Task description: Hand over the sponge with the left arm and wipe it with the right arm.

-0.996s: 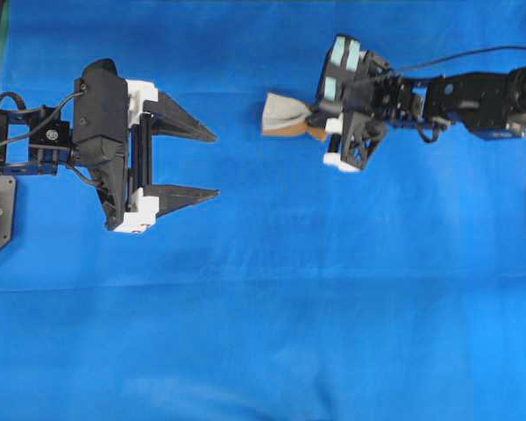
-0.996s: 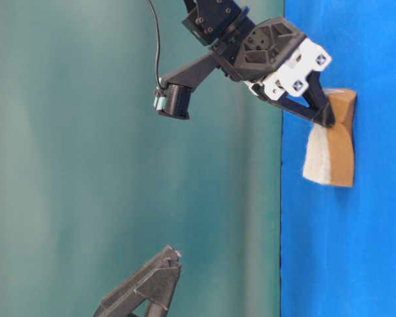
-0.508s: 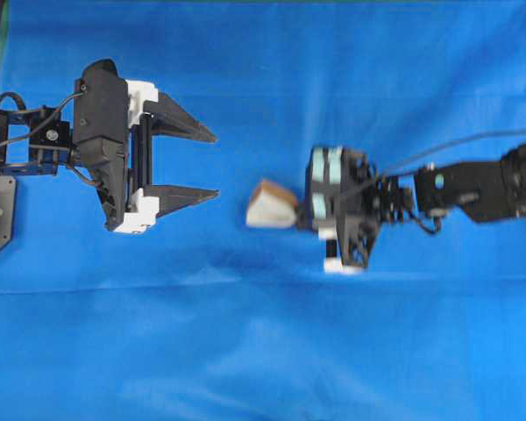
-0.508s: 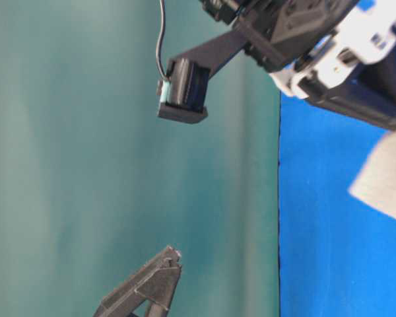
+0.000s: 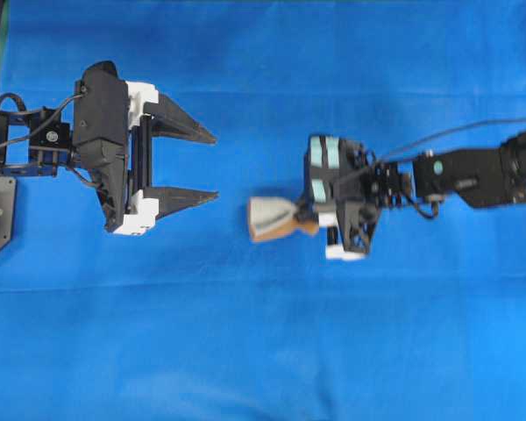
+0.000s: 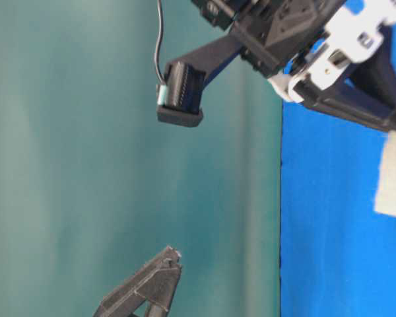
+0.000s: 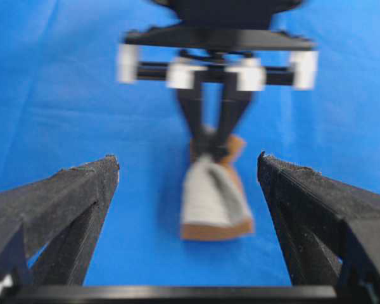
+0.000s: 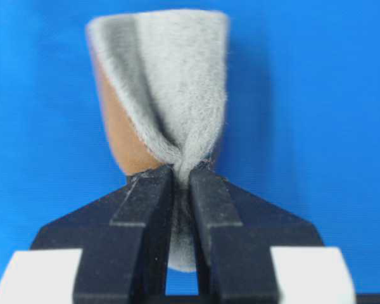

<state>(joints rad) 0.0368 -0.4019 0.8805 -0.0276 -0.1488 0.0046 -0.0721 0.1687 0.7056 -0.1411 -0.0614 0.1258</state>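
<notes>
The sponge (image 5: 272, 217), grey-white on top with an orange-brown foam layer, is pinched partway along by my right gripper (image 5: 309, 221), the arm with teal pads. The sponge is squeezed and folded where the jaws hold it (image 8: 164, 95), and one end points at my left gripper. My right gripper (image 8: 182, 171) is shut on it, low over the blue cloth. My left gripper (image 5: 215, 165) is open and empty at the left, its jaws wide apart. In the left wrist view the sponge (image 7: 214, 199) sits ahead between the open fingers (image 7: 82, 190), apart from them.
Blue cloth (image 5: 263, 351) covers the whole table. The right arm's cable (image 5: 456, 133) trails to the right. In the table-level view the sponge (image 6: 393, 178) hangs at the right edge, and one left finger (image 6: 152, 284) shows at the bottom.
My right gripper carried the sponge from the far side of the table to the middle, in line with the left gripper's lower finger. The left arm has not moved.
</notes>
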